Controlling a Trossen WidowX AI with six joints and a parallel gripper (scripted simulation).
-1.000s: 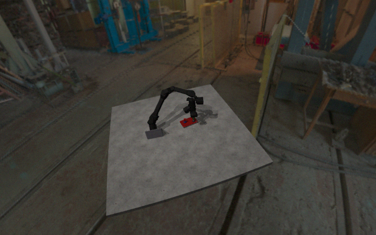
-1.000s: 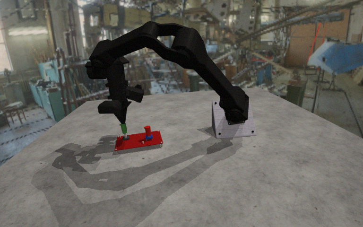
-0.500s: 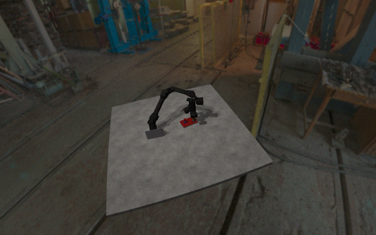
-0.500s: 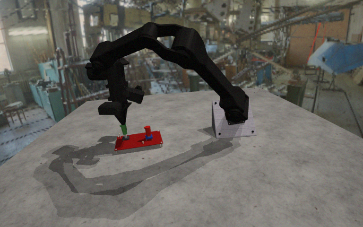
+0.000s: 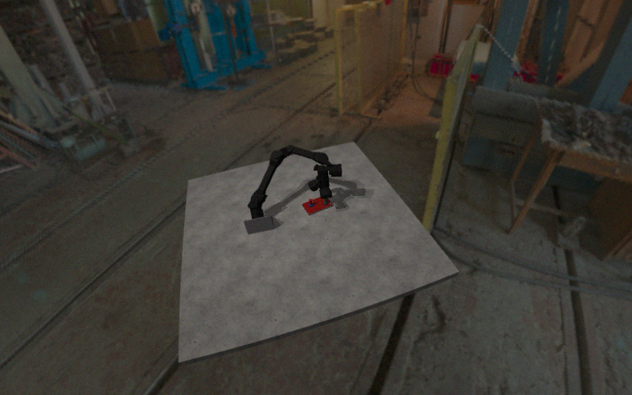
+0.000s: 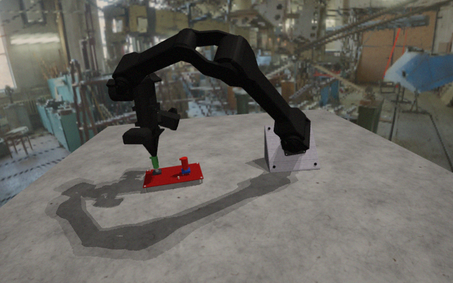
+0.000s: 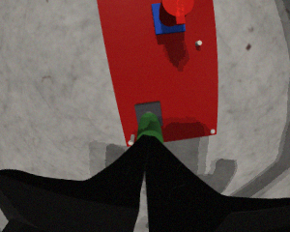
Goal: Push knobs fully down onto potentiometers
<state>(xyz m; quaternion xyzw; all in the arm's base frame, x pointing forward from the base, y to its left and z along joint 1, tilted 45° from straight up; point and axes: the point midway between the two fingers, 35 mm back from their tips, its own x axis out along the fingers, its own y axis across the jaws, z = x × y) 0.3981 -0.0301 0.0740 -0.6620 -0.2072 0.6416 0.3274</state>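
jaws [image 5: 326, 197] [image 6: 154, 155] together, just above green knob [image 5: 326, 202] [image 6: 155, 162] [image 7: 149, 127]; no writing is readable.

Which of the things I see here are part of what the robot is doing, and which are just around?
Part of the job:
- red circuit board
- green knob
- red knob
- blue potentiometer
- dark grey potentiometer
- the closed claw

Just around:
- blue machine frame
- yellow-framed mesh fence
- wooden-legged workbench
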